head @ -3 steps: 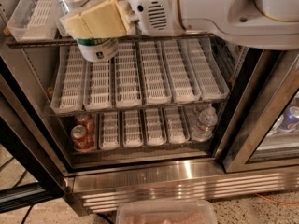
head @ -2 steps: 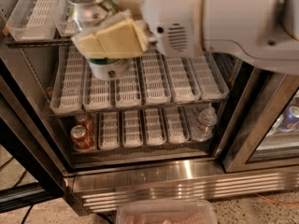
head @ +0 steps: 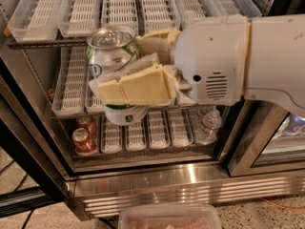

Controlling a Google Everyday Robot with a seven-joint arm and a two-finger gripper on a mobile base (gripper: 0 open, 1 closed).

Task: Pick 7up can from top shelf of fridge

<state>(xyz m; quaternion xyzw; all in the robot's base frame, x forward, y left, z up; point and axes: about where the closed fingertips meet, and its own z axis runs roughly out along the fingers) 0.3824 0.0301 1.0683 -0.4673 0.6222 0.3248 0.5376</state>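
The 7up can (head: 110,51), white and green with a silver lid, is held upright in my gripper (head: 128,75), out in front of the fridge's shelves. The cream fingers (head: 136,87) are closed around the can's middle, one in front and one behind. The top shelf (head: 119,4) with its row of clear trays and white slotted lanes lies behind and above the can. The white arm body (head: 214,61) fills the right of the view. The fridge's ribbed steel base (head: 167,190) runs along the bottom.
Two red-orange soda cans (head: 83,132) stand at the left of the bottom shelf. A clear water bottle (head: 209,125) stands at its right. The black door frame (head: 24,142) is at left, a glass door frame (head: 248,142) at right. A clear plastic bin (head: 169,217) sits below.
My gripper with the can has moved down, to the right and away from the top shelf, toward the camera. The view now shows the can larger and lower.
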